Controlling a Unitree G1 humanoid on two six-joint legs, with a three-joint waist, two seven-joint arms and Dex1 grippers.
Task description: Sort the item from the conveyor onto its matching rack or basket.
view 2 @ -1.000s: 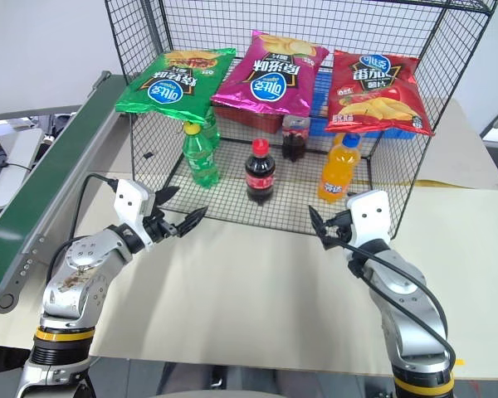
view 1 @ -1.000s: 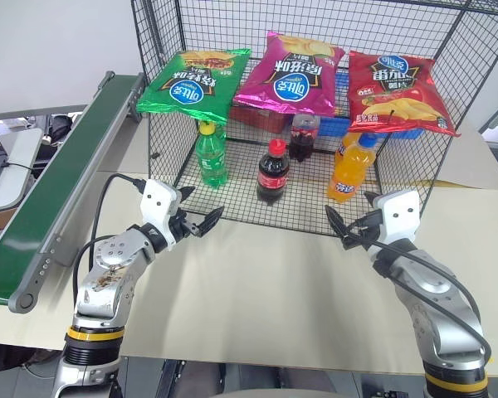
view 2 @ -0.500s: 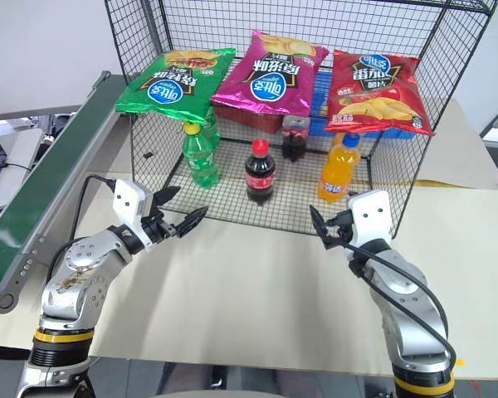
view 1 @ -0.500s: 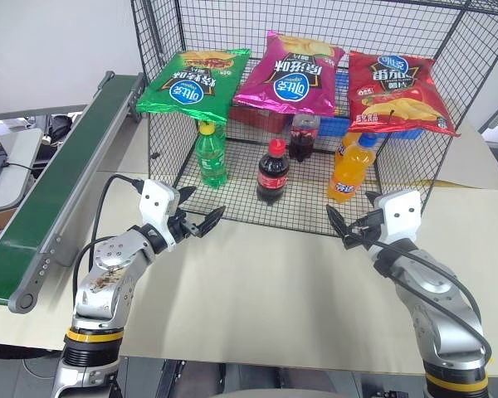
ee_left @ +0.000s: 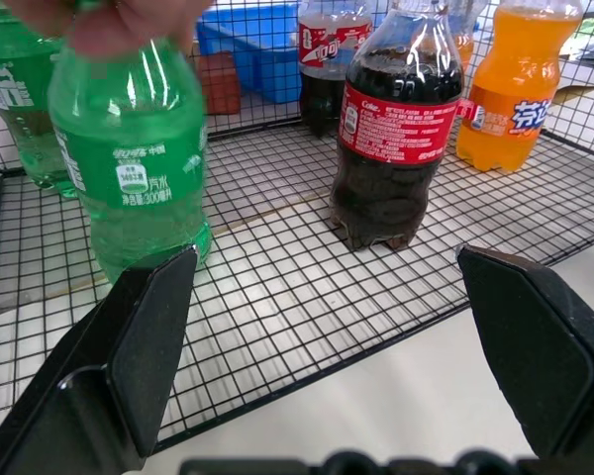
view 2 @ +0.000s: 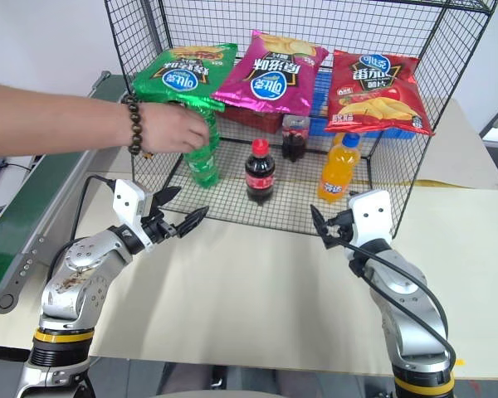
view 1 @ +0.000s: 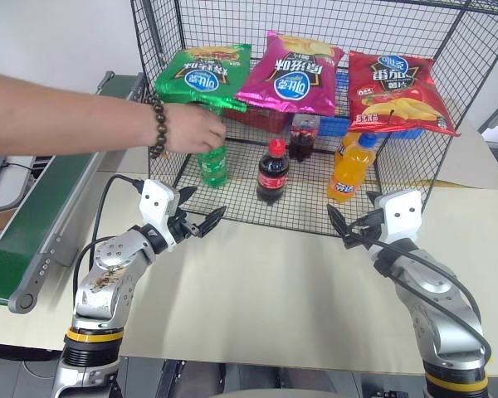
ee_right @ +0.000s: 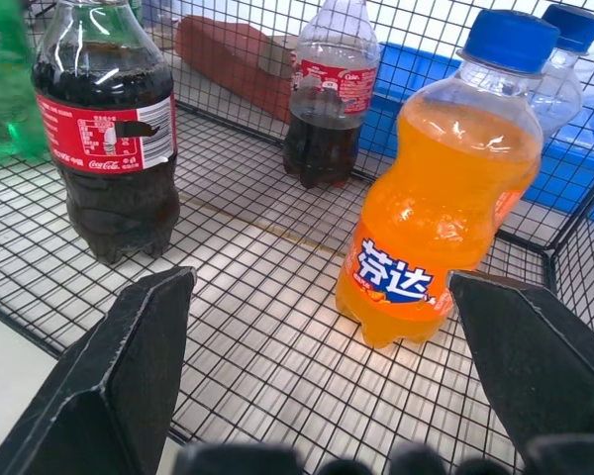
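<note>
I hold both arms idle just in front of the cage (view 1: 473, 50), because a person's hand (view 1: 192, 128) is inside its open front, closed around the top of the green bottle (view 1: 213, 163). That bottle stands on the cage floor at the cage's left end, under the green chip bag (view 1: 201, 76), so it sits among its matching goods rather than on the belt (view 1: 33, 224) left of the cage. I judge the person is resetting it, so I wait. The left gripper (view 1: 202, 221) points at the cage front with its fingers (view 1: 214, 217) spread wide and empty; the right gripper (view 1: 345, 228) faces the orange bottle (view 1: 349, 172), fingers apart and empty too. The cola bottle (view 1: 272, 172) stands mid-cage, untouched.
</note>
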